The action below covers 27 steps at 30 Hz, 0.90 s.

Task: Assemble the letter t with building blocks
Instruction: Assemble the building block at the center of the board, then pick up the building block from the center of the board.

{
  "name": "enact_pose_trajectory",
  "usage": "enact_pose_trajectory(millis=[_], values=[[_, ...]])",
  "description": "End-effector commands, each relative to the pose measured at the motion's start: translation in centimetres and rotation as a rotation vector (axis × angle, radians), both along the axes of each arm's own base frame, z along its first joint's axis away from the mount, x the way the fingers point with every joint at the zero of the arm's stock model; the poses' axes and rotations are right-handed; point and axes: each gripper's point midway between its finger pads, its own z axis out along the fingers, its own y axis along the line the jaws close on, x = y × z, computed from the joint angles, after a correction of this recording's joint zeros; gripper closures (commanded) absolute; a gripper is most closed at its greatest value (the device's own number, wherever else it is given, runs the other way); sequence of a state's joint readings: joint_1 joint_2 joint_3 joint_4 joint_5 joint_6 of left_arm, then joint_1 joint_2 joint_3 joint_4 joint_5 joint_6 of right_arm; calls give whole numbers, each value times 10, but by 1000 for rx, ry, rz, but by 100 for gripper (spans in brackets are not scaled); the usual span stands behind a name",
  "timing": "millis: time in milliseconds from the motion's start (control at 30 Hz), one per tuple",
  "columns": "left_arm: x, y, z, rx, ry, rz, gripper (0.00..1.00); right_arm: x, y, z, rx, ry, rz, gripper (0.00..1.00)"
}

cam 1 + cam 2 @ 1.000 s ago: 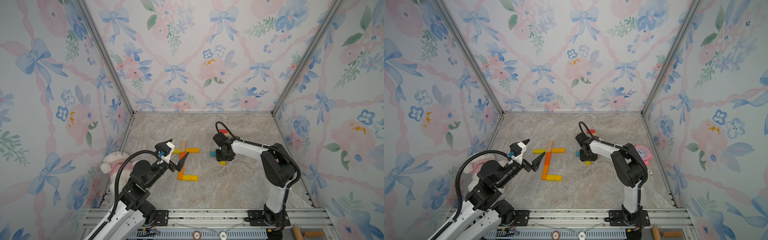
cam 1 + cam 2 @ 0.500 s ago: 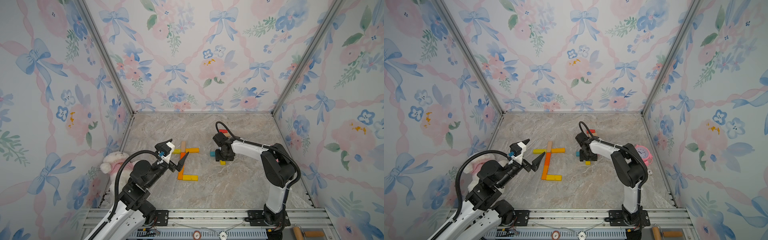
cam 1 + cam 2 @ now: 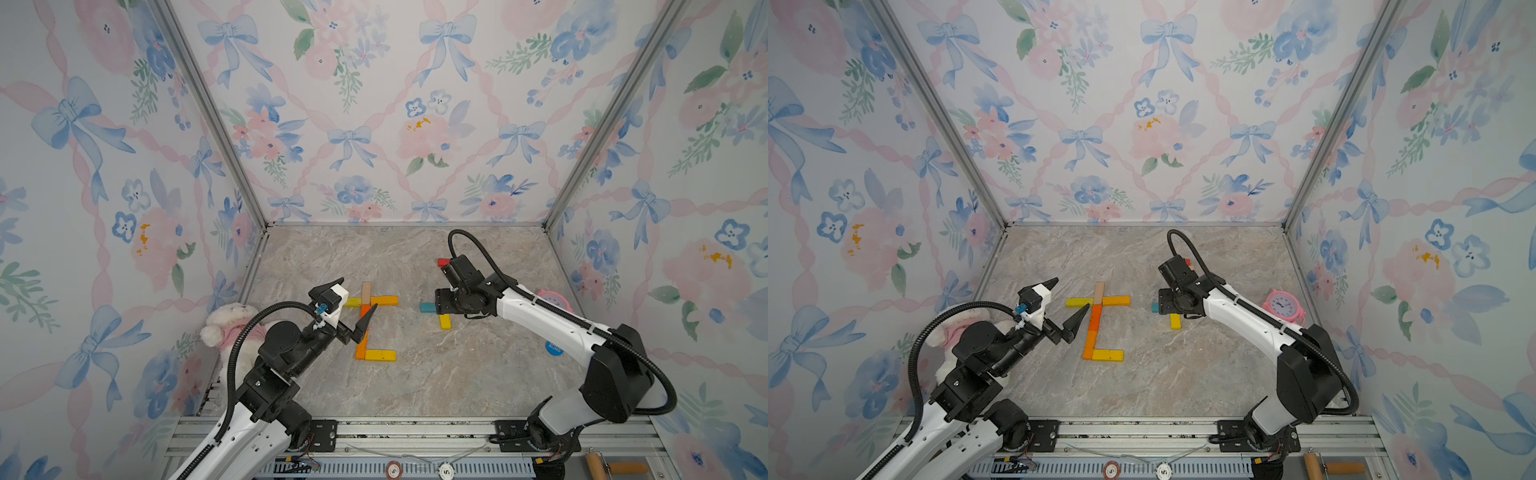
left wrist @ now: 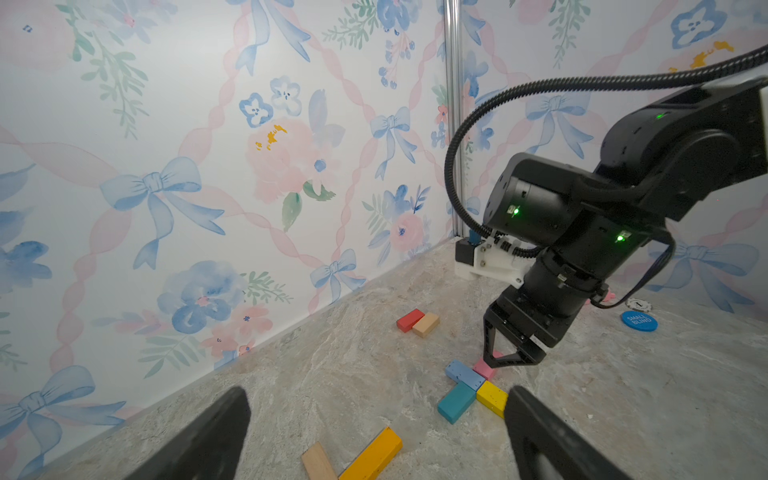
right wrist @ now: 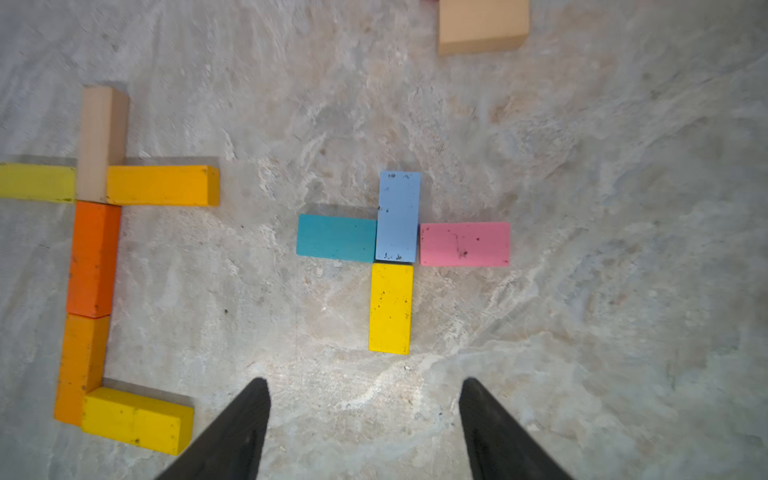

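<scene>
My left fingers (image 3: 1072, 292) gape wide, empty, beside the big orange-yellow t (image 3: 1093, 336). My right fingers (image 5: 365, 380) stand apart, empty, seemingly just above the small four-block cross (image 5: 397, 216). Farther back, a tan block (image 4: 426, 324) touches a red block (image 4: 409, 320).

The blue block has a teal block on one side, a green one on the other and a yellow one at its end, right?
Not green: opposite the teal block lies a pink block, as the right wrist view shows. The blue block and yellow block are as you said.
</scene>
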<state>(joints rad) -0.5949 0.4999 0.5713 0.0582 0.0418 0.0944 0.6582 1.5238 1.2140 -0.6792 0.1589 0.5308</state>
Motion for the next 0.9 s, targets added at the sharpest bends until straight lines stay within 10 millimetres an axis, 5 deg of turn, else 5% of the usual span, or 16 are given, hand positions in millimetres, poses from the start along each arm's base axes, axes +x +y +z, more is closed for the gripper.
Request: enact_pose_trajectory(millis=[0, 500, 867], values=[[-2, 2, 8, -18, -36, -1, 2, -4, -12, 15, -46, -41, 13, 23], [-2, 4, 8, -21, -41, 9, 2, 3, -60, 88, 59, -218, -34, 18], [1, 3, 4, -12, -29, 13, 2, 23, -92, 89, 58, -152, -128, 18]])
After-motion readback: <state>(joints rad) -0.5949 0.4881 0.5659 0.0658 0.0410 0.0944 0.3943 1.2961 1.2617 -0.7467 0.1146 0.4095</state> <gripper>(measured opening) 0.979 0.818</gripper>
